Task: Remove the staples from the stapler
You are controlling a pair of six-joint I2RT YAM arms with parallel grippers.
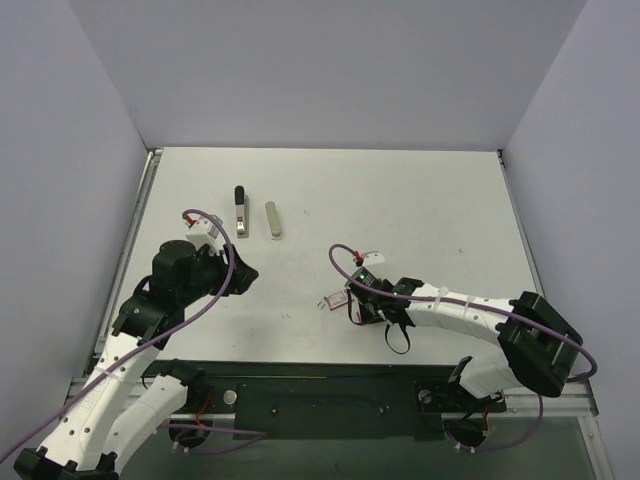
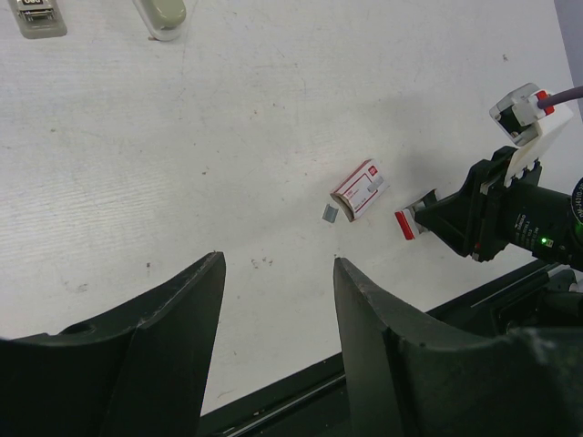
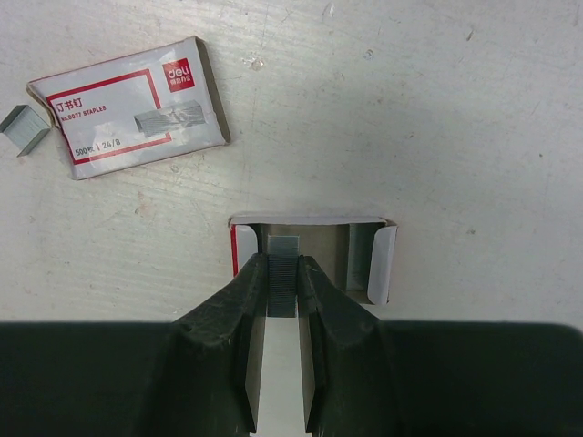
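Now the right gripper (image 3: pixel 282 266) pinches a staple strip (image 3: pixel 282 296) in the open tray (image 3: pixel 363 259). Loose staples (image 3: pixel 23 129) lie at ten o'clock, beside the staple box (image 3: pixel 137 105). The left gripper (image 2: pixel 278 264) is spread, with the stapler (image 1: pixel 241 215) at its twelve o'clock.

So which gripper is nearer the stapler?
Left. The left fingers, open, are near the stapler, on the robot's side; the right fingers, shut on the staples, are well off to its right.
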